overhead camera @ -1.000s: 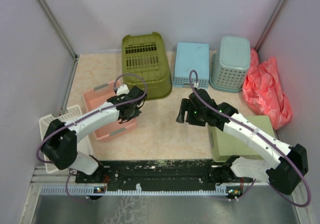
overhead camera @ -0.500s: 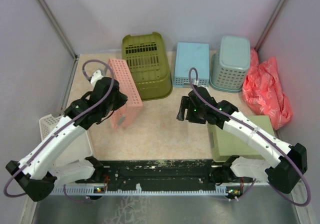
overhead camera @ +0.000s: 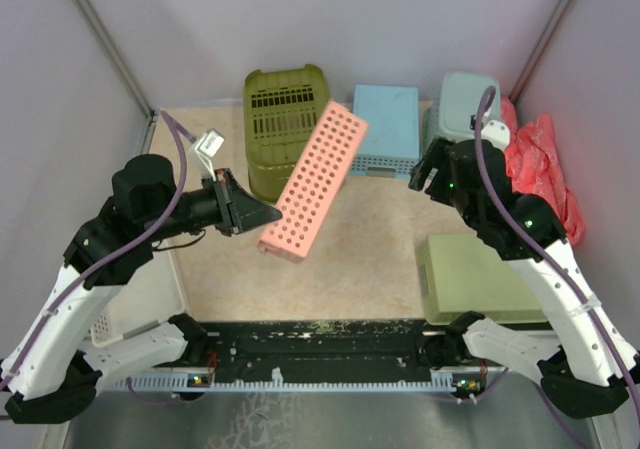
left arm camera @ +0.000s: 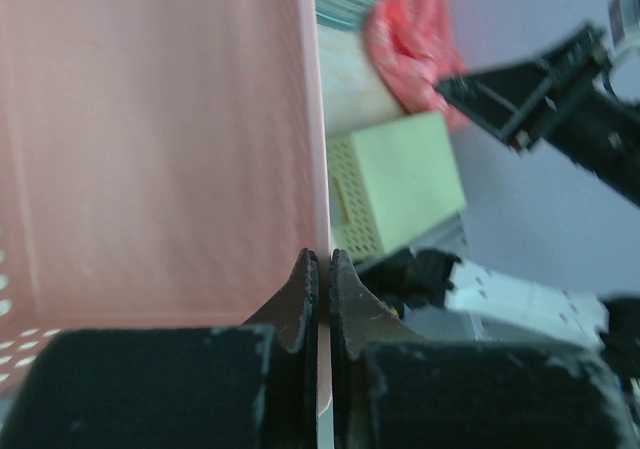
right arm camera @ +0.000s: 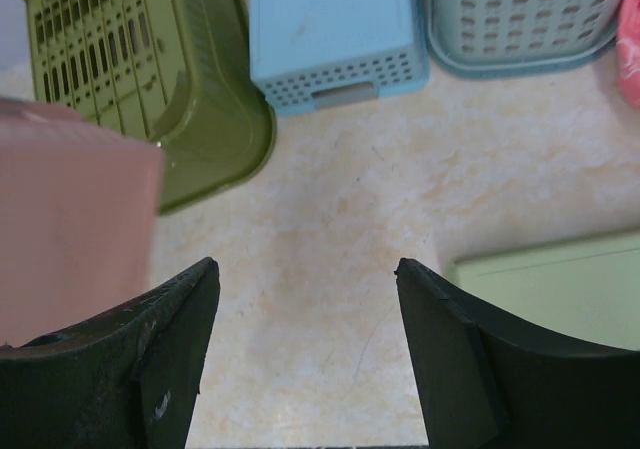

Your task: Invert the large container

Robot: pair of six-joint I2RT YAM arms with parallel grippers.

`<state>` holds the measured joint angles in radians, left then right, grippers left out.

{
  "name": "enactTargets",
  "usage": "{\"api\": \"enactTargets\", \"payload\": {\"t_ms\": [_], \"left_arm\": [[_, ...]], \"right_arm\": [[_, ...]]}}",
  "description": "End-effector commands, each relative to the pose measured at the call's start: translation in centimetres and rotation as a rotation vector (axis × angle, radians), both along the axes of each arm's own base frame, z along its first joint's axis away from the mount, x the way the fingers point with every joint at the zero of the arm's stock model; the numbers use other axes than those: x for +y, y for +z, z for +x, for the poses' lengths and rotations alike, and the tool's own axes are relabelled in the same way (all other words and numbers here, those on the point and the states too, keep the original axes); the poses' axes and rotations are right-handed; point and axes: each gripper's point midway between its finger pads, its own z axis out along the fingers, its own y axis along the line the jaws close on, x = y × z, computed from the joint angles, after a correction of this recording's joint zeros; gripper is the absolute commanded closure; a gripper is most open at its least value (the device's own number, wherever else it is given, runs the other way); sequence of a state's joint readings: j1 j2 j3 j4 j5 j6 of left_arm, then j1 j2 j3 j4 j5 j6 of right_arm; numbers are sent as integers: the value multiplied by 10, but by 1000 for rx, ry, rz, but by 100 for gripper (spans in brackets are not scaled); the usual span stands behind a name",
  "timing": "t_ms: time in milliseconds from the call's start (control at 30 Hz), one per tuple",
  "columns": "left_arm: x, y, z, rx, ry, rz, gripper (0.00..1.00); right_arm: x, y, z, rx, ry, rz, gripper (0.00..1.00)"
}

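Along the back wall, in the upper part of the overhead view, three containers stand in a row. The olive-green tub (overhead camera: 283, 119) sits at the left with its slotted bottom facing up and its rim on the tabletop (overhead camera: 360, 259). A light-blue container (overhead camera: 385, 117) is just beside it, apart by a narrow gap. A teal mesh basket (overhead camera: 462, 97) comes next and is partly hidden by the right arm. All three rest bottom-up, so no contents show.

Centre frame, a pink perforated basket (overhead camera: 312, 181) hangs tilted, with a perforated side wall toward the overhead camera. Its upper end overlaps the tub's right edge in that view, and whether the two touch cannot be told. The left end effector (overhead camera: 262, 212) is closed tight on one thin wall of this basket; the left wrist view shows both fingertips pinching the wall's edge.

The right end effector (overhead camera: 428, 174) hovers at the upper right, in front of the teal basket. Its fingers (right arm camera: 170, 339) are spread wide and grip nothing.

Bare beige, marbled tabletop shows between the pink basket and the pale-green tray (overhead camera: 470, 279), which lies bottom-up at the lower right. Bare surface also runs along the near side of the back row. A red plastic bag (overhead camera: 545, 169) is bunched against the right wall. Pale grey wall panels (overhead camera: 200, 19) with metal corner posts enclose the tabletop on three sides.
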<state>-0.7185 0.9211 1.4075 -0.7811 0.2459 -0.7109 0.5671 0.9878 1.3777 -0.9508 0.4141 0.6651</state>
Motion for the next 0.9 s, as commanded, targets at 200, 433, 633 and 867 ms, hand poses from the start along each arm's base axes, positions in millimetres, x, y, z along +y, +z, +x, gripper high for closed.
{"api": "enactTargets", "payload": {"t_ms": [200,433,633,867], "left_arm": [[-50,-14,-80,103,-640,-231,100],[-57,-41,-96,320,-821,-342,100],[-58,-82,-80,451,-797,-275,100],[-53,-126,-49,552,-716,-208,100]], "right_arm": [[-42,53,-10,-138,-127,-53,28],[-48,47,-21,-116,-139,-44,28],[-49,46,-24,-115,-142,-35,28],[-51,44,-24,-115,-148,-38,28]]}}
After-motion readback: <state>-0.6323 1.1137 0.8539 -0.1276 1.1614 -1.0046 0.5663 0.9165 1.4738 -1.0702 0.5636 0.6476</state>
